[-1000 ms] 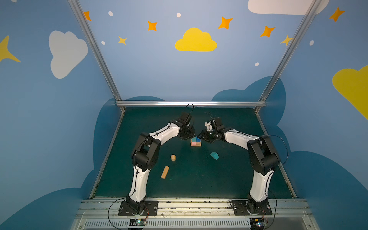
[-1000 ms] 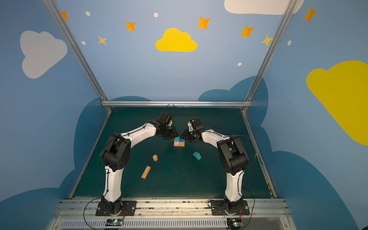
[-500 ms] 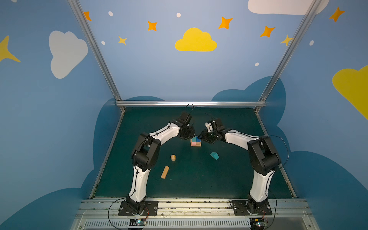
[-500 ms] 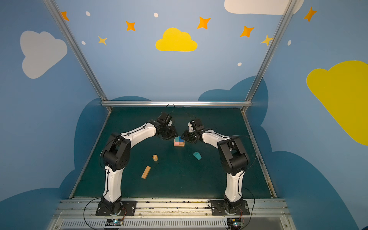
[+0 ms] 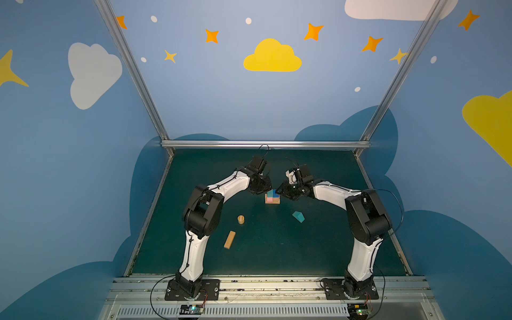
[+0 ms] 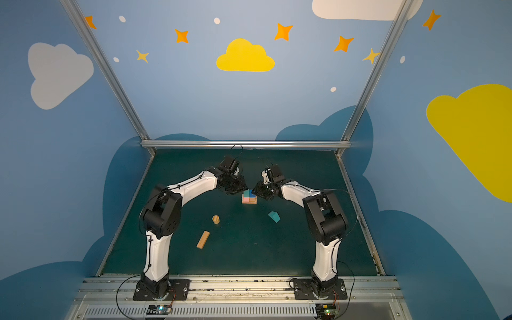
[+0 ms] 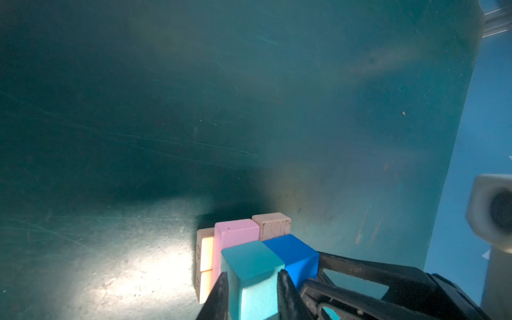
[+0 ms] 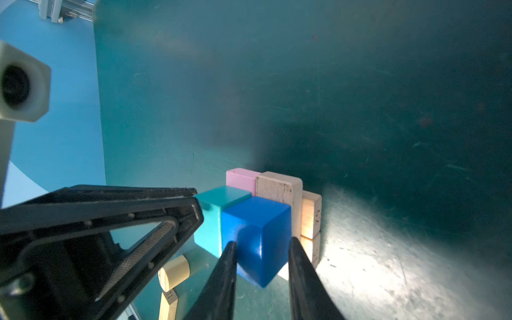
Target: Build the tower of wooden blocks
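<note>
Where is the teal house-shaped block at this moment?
In both top views the teal house-shaped block lies alone on the green mat, right of centre, nearer the camera than the block stack.

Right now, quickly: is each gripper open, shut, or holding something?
Left gripper: closed on the teal cube.
Right gripper: closed on the blue cube.

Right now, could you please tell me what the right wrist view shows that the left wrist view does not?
Only the right wrist view: the tan cylinder, a loose tan bar, and both fingers of the right gripper flanking the blue cube. Only the left wrist view: both fingers of the left gripper closed on the teal cube. Both: the two cubes side by side atop the pink bar and stacked tan bars.
</note>
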`<state>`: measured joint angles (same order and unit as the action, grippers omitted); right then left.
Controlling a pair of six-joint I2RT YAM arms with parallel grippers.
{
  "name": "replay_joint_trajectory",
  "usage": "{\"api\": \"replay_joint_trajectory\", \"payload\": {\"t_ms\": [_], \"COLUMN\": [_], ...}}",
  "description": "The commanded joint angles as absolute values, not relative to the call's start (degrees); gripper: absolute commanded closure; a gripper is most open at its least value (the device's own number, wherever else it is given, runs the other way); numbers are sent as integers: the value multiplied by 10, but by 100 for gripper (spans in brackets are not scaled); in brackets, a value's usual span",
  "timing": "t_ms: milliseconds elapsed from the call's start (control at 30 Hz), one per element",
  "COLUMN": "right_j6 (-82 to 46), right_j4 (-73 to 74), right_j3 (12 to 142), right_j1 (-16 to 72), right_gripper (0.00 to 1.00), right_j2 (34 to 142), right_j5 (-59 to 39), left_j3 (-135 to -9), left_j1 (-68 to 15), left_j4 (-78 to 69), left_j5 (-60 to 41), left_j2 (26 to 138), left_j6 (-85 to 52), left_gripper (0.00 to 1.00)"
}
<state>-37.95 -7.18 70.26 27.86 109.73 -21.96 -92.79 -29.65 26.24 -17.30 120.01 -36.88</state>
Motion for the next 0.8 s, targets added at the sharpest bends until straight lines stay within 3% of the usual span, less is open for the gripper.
{"api": "replay_joint_trajectory", "payload": {"t_ms": [0, 767], "right_j6": [-386, -392], "right_j4": [-69, -68], "right_j3": [693, 687], "right_j1": [280, 284], "right_gripper": [70, 72], "right_j2": [1078, 1073], "right_j5": [-223, -225], "left_j3": [-936, -937], "left_j1": [-294, -294], "left_j4": [260, 258], "left_j5": [-169, -170], "left_j2": [1205, 1208], "left_j6": [-369, -370], "left_gripper": [69, 70]}}
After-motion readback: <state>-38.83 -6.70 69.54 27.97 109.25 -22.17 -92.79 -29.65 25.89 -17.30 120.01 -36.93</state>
